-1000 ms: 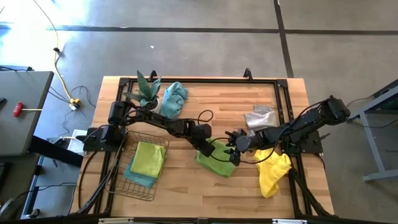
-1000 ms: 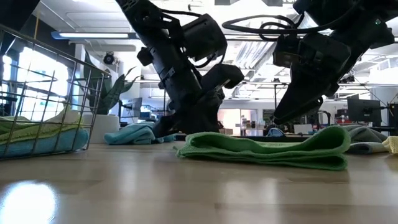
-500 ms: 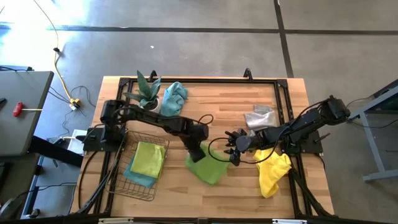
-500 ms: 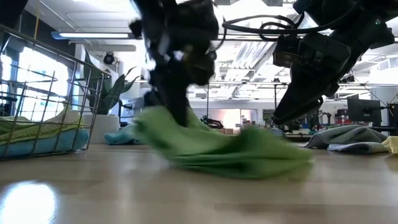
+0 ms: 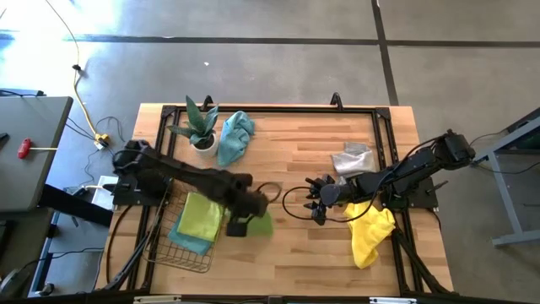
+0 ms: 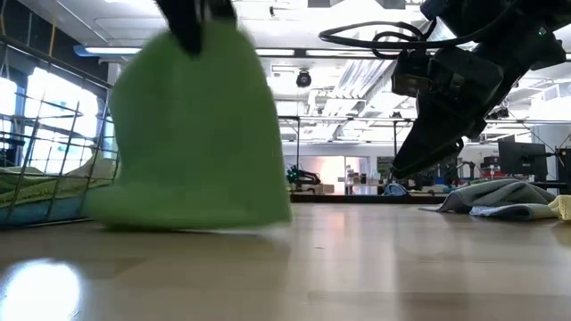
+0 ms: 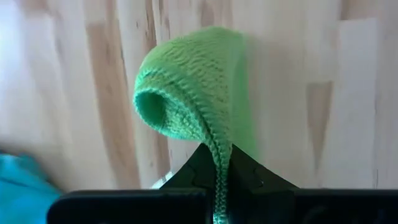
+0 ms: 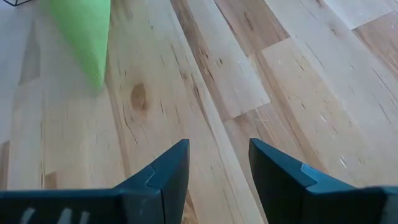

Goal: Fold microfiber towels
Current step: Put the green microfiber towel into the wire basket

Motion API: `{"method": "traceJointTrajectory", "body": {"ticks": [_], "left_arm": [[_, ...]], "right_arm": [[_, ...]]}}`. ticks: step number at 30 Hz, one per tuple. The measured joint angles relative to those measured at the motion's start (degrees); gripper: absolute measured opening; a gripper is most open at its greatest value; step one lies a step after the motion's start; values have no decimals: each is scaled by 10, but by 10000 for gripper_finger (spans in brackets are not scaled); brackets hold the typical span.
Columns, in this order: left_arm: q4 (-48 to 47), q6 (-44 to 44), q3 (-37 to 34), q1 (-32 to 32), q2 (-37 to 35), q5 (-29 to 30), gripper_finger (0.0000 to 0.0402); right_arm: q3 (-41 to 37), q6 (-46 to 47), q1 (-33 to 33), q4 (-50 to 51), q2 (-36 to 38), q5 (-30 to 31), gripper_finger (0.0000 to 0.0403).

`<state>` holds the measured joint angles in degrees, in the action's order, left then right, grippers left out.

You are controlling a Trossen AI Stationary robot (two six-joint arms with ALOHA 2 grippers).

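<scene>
The left gripper (image 5: 239, 226) is clamped tight on one lime green towel (image 5: 257, 223), pinching a fold of it between its fingers (image 7: 205, 171); the cloth hangs from the grip in a loose hood shape, its lower edge brushing the table (image 5: 287, 262) just beside the wire basket (image 5: 160, 249). In the low view that towel (image 6: 192, 134) fills the left half, draped down to the wood. The right gripper (image 5: 315, 201) hovers near the table's middle with its two fingers (image 8: 165, 171) parted and nothing between them, only bare planks below.

Counting cloths from above: one green towel in the grip, one more green towel (image 5: 199, 215) lying in the basket on top of one teal towel (image 5: 187, 242), one teal towel (image 5: 235, 135) crumpled at the far edge beside the single potted plant (image 5: 198, 127), one grey towel (image 5: 352, 159) bunched beyond the right arm, and one yellow towel (image 5: 369, 232) heaped under that arm's forearm. That makes six towels, one basket, one plant, two arms
</scene>
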<state>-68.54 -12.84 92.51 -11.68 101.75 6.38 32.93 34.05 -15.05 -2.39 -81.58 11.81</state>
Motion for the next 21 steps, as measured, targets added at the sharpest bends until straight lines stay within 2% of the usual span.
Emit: {"method": "traceJointTrajectory", "body": {"ticks": [6, 11, 14, 18, 21], "left_arm": [[-45, 3, 51, -84, -33, 107, 1], [-115, 70, 82, -162, -56, 187, 2], [-147, 58, 103, -207, -64, 224, 4], [-216, 7, 141, -267, -70, 218, 5], [-215, -20, 155, -307, -84, 193, 5]], "right_arm": [[0, 0, 0, 0, 0, 0, 158], [0, 0, 0, -1, 0, 0, 158], [0, 0, 0, 0, 0, 0, 158], [0, 0, 0, 0, 0, 0, 158], [0, 0, 0, 0, 0, 0, 158]]}}
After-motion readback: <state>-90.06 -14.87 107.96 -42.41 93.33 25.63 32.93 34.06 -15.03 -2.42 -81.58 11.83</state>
